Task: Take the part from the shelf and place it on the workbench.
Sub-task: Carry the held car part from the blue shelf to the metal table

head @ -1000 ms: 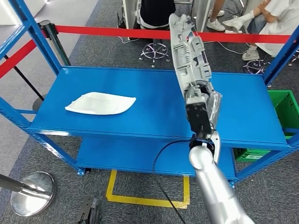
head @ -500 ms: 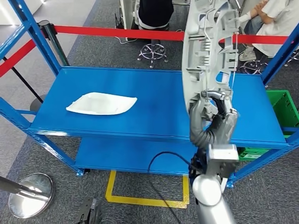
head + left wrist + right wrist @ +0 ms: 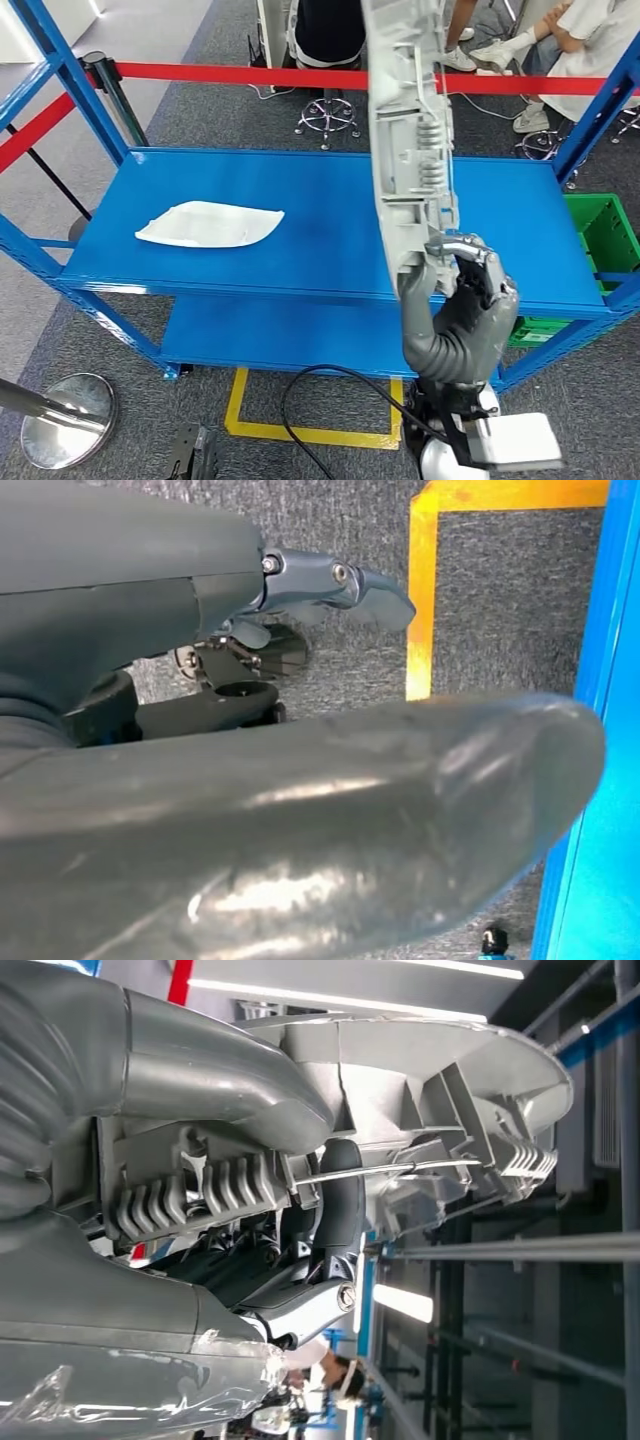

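Observation:
My right hand [image 3: 460, 310] grips the lower end of a long grey ribbed plastic part [image 3: 411, 130] and holds it upright, high in front of the blue shelf [image 3: 332, 225]. The right wrist view has the same part [image 3: 423, 1090] lying across my thumb and dark fingers [image 3: 340, 1210]. A second, white curved part [image 3: 207, 223] lies flat on the shelf's top deck at the left. My left hand [image 3: 302, 810] hangs low over grey carpet, thumb large in the foreground and fingers [image 3: 332, 580] extended with nothing in them.
A red barrier tape [image 3: 249, 72] runs behind the shelf, with seated people [image 3: 581, 50] beyond it. A green crate [image 3: 607, 235] stands at the shelf's right end. A stanchion base [image 3: 68, 415] and yellow floor marking [image 3: 317, 432] lie in front.
My right hand has come closer and lower, turning the grey part so its ribbed side faces me edge-on. The view shifted slightly; the white part stays on the shelf.

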`<state>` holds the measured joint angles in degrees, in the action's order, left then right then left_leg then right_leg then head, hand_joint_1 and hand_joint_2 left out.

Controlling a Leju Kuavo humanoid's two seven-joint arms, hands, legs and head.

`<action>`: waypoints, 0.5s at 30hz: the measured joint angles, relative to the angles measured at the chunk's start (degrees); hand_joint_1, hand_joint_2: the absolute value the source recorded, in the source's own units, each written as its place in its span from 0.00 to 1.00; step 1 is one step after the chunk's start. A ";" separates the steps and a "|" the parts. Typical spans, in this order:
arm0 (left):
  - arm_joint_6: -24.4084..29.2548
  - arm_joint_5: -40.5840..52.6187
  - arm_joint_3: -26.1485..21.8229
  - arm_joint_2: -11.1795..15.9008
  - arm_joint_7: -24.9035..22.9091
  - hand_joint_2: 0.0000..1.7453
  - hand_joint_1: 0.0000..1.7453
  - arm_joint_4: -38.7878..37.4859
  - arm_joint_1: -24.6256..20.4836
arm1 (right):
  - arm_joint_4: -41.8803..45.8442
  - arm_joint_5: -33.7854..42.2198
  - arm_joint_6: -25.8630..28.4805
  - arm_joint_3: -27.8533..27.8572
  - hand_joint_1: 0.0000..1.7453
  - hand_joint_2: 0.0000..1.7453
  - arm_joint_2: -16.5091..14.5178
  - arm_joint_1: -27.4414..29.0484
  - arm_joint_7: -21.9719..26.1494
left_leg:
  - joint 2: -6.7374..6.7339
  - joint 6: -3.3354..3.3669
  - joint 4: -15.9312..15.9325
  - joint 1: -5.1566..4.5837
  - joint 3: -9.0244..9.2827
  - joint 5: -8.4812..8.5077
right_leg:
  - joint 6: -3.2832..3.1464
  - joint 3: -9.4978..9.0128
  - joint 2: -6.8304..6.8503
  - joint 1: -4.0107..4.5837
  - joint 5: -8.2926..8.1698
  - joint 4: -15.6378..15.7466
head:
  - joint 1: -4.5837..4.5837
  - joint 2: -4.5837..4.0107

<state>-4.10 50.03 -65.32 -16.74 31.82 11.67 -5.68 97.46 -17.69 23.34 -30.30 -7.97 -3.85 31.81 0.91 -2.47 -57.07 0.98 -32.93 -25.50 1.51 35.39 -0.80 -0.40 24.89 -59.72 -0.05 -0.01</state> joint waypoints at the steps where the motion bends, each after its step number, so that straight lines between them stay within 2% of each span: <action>1: -0.15 -0.52 -0.16 -0.03 0.05 1.00 0.00 0.00 -0.02 | 0.40 0.43 -0.66 -0.16 1.00 1.00 0.06 0.43 0.22 | -0.09 -0.24 -0.60 0.03 -0.27 -0.60 | -0.42 -0.01 0.03 -0.05 -0.07 0.11 | -0.07 0.01; 2: -0.55 -1.19 -0.44 -0.07 0.15 1.00 0.00 0.00 -0.05 | 0.81 0.78 -1.20 -0.33 1.00 1.00 0.10 0.95 0.58 | -0.17 -0.45 -2.56 0.01 -1.15 -1.94 | -0.77 -0.03 0.09 -0.14 -0.14 0.23 | -0.20 0.01; 3: -1.16 -1.86 -0.78 -0.09 0.26 1.00 0.00 0.00 -0.05 | 1.19 0.94 -1.58 -0.50 1.00 1.00 0.15 1.51 1.03 | -0.26 -0.56 -5.81 -0.02 -2.64 -3.82 | -1.00 -0.02 0.14 -0.16 -0.17 0.27 | -0.32 0.01; 5: -2.50 -2.66 -1.45 -0.08 0.39 1.00 0.00 0.00 -0.02 | 1.87 1.04 -1.96 -0.87 1.00 1.00 0.25 2.57 2.01 | -0.30 -0.59 -13.78 -0.06 -6.36 -7.39 | -1.22 0.07 0.18 -0.04 -0.19 0.27 | -0.45 0.00; 6: -2.93 -2.80 -1.71 -0.07 0.38 1.00 0.00 0.00 0.01 | 2.16 1.07 -2.00 -0.99 1.00 1.00 0.30 2.99 2.31 | -0.30 -0.52 -16.10 -0.08 -7.49 -7.86 | -1.25 0.08 0.17 0.03 -0.19 0.27 | -0.45 0.00; 7: -3.17 -2.85 -1.92 -0.07 0.37 1.00 0.00 0.00 0.03 | 2.43 1.13 -2.02 -1.07 1.00 1.00 0.33 3.31 2.47 | -0.30 -0.37 -16.20 -0.10 -7.57 -7.13 | -1.26 0.06 0.12 0.10 -0.20 0.26 | -0.45 0.00; 8: -3.28 -2.92 -2.11 -0.07 0.35 1.00 0.00 0.00 0.03 | 2.70 1.17 -2.03 -1.13 1.00 1.00 0.34 3.58 2.52 | -0.30 -0.15 -14.08 -0.13 -6.55 -5.44 | -1.26 0.02 0.08 0.15 -0.20 0.26 | -0.45 0.00; 10: -3.29 -3.03 -2.35 -0.07 0.19 1.00 0.00 0.00 -0.04 | 3.17 1.28 -2.03 -1.25 1.00 1.00 0.34 3.89 2.54 | -0.31 0.45 -6.40 -0.30 -2.72 -1.64 | -1.09 -0.05 -0.02 0.30 -0.20 0.18 | -0.46 0.00; 11: -3.18 -3.06 -2.42 -0.09 -0.05 1.00 0.00 0.00 -0.12 | 3.38 1.29 -2.02 -1.30 1.00 1.00 0.34 3.98 2.56 | -0.32 0.65 -3.17 -0.39 -1.14 -0.62 | -0.88 0.03 -0.05 0.41 -0.20 0.09 | -0.45 0.00; 13: -2.88 -3.00 -2.47 -0.16 -0.67 1.00 0.00 0.00 -0.19 | 3.66 1.01 -1.70 -1.35 1.00 1.00 0.34 4.12 2.66 | -0.27 0.94 -0.37 -0.57 0.02 -0.25 | -0.25 0.21 -0.03 0.56 -0.33 0.13 | -0.45 0.01; 15: -2.62 -2.80 -2.53 -0.25 -1.21 1.00 0.00 0.00 -0.06 | 3.77 0.55 -0.95 -1.33 1.00 1.00 0.34 4.33 2.74 | -0.21 1.40 -0.02 -0.49 0.00 -0.05 | 0.41 0.30 0.05 0.44 -0.45 0.35 | -0.46 0.00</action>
<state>-6.72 47.23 -67.84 -16.99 30.60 11.67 -5.74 101.22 -17.14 22.39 -31.64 -7.63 0.48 34.56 0.70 -1.07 -57.10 0.49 -32.93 -25.55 1.92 35.69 -0.75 0.03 24.44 -59.37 -0.52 -0.01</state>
